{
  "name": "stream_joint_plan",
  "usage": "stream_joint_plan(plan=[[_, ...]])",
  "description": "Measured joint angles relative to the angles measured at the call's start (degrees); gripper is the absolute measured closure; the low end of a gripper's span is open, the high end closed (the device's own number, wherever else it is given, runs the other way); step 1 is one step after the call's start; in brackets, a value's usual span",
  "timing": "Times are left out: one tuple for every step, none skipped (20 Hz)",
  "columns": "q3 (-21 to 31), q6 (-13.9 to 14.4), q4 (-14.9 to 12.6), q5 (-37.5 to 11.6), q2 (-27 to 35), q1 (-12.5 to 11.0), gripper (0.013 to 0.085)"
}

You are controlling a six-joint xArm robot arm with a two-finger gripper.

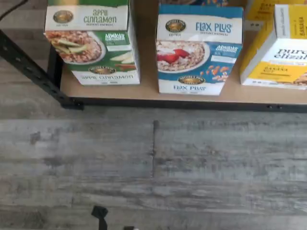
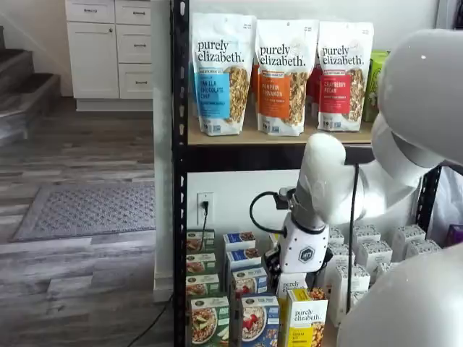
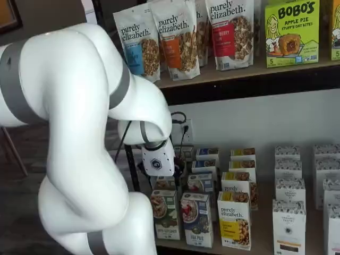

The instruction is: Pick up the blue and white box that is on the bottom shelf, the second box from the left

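Below, blue and white box (image 1: 199, 50) upright ahead of gripper (image 2: 277, 271), green-and-white carton (image 1: 93, 43) beside it, fingers spread wide, empty

Glossy white arm (image 3: 79, 106) fills the frame — fat rounded links, smooth shells, grey bands ringing the joints. At the wrist, a white gripper body (image 3: 158, 158) with a small dark hexagon mark on its face, seen in both shelf views. A black cable (image 2: 262, 210) loops out beside the wrist — thin, curling back in.
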Motion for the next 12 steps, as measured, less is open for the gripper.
stream_joint_plan(plan=[[-0.01,-0.36,0.37,-1.12,1.14,-0.02,0.0130],[-0.11,-0.34,0.35,-1.97,2.28,-0.01,0.0130],[-0.24,-0.32,0.35,-2.73,3.47,0.04,0.0130],[-0.33,-0.36,0.47,-3.62,4.73,0.14,0.0130],[-0.39,-0.65,0.90,-4.71,6.14,0.28,0.0130],[-0.42,-0.72,1.11,-5.91,7.51,0.43,0.0130],[-0.45,-0.70,1.17,-7.09,8.76,0.57,0.0130],[-0.46,-0.82,1.41,-8.51,10.06,0.71,0.0130],[-0.49,-0.92,1.60,-9.89,11.39,0.84,0.0130],[-0.59,-0.88,1.61,-11.19,12.68,0.94,0.0130],[-0.74,-0.89,1.66,-12.48,13.99,1.03,0.0130],[-0.94,-1.22,2.08,-13.69,15.38,1.16,0.0130]])
